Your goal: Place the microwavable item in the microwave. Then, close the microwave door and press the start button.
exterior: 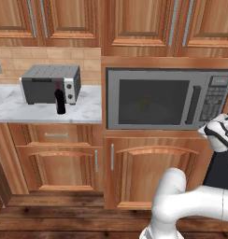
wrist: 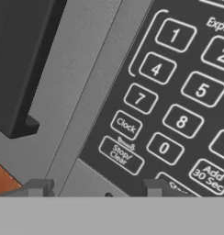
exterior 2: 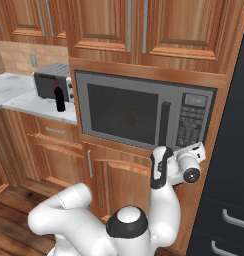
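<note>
Gripper (wrist: 98, 189): jaws apart on nothing; one tip just below the Stop/Clear key, the other off the panel toward the handle; pointed close at the keypad's lower corner.
Mug (exterior 2: 131, 115): faint yellow shape behind the dark window, inside the microwave (exterior: 168, 98).
Door (exterior 2: 126, 113): appears shut flush with the frame, handle (exterior 2: 165, 123) upright.
Keypad (wrist: 178, 92): start key partly visible at the bottom edge, just beside one tip.
Done: mug in, door closed.
Left: press start.
</note>
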